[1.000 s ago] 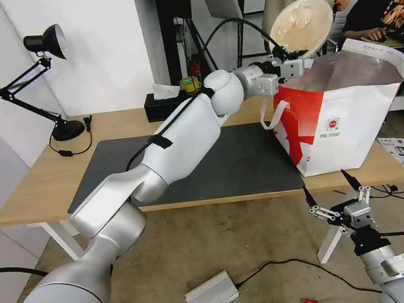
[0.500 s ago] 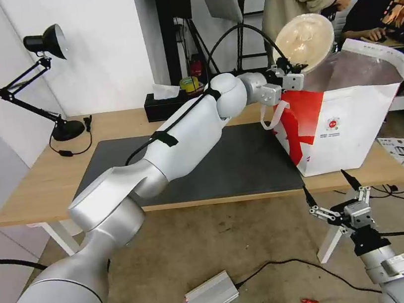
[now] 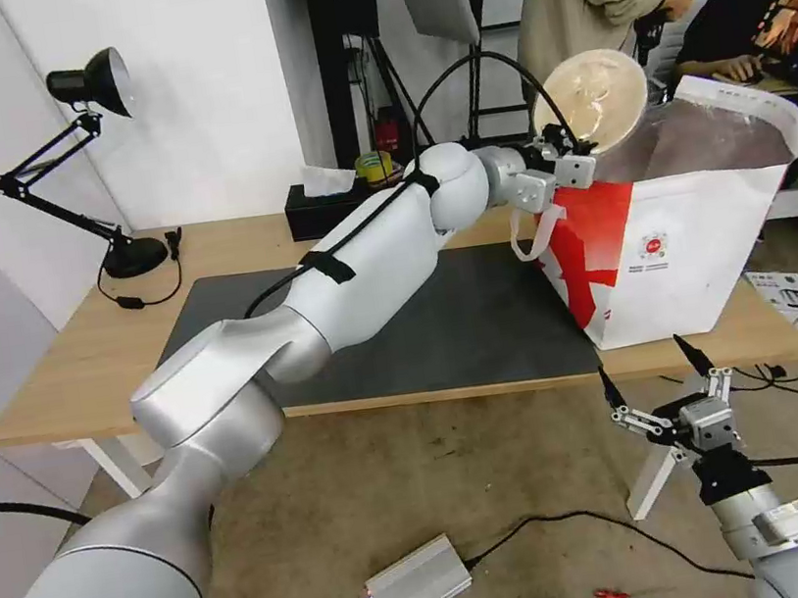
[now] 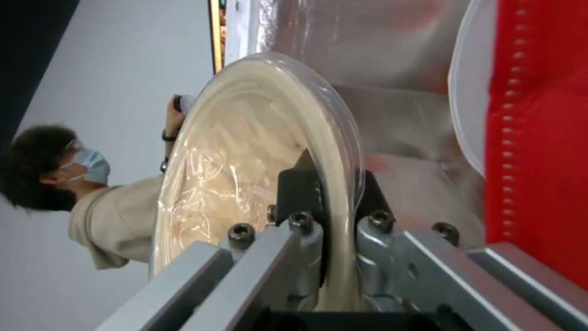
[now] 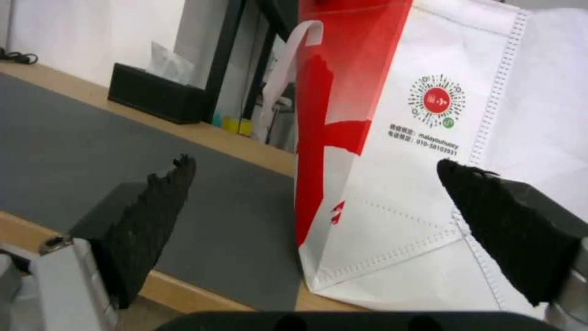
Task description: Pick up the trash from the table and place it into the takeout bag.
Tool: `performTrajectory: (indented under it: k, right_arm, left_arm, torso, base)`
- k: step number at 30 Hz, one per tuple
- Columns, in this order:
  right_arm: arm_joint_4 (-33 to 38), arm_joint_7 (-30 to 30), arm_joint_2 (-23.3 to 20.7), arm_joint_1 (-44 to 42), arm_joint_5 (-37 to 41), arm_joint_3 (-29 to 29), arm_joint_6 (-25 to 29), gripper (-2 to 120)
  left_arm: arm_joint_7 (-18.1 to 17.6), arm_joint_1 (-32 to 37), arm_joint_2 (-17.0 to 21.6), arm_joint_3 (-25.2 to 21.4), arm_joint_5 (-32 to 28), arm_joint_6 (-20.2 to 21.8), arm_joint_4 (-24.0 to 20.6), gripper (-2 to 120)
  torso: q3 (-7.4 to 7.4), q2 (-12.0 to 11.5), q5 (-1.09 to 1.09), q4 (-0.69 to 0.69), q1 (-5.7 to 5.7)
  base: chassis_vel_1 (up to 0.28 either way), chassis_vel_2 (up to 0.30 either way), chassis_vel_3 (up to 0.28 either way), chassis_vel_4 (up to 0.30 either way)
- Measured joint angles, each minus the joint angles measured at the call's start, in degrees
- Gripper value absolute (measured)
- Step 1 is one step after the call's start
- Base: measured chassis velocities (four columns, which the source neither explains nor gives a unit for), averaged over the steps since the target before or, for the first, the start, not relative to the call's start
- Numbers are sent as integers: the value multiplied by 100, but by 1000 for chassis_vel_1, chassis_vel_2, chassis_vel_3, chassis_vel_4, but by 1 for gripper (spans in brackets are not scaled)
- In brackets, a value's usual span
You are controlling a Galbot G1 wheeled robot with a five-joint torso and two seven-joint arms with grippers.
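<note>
My arms are smooth silver-grey shells with rounded joints. A black cable runs along my left arm, strapped down by a black band, and arcs into the wrist at about 2 o'clock from my elbow. My left end effector is pale grey metal with dark hex-head screws and black pads. My right end effector has a boxy silver body, linkage bars and black, serrated, pointed fingers.
</note>
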Motion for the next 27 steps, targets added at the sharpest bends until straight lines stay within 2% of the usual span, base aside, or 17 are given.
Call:
performTrajectory:
  k: [10, 27]
  right_arm:
    - [0, 0, 0, 0, 0, 0, 0, 100]
    - [0, 0, 0, 0, 0, 0, 0, 100]
  left_arm:
    - [213, -133, -2, 147, 164, 79, 68, 1]
    - [208, -225, -7, 295, 361, -9, 5, 1]
  torso:
    - [0, 0, 0, 0, 0]
    - [0, 0, 0, 0, 0]
  base:
    - [0, 0, 0, 0]
    - [0, 0, 0, 0]
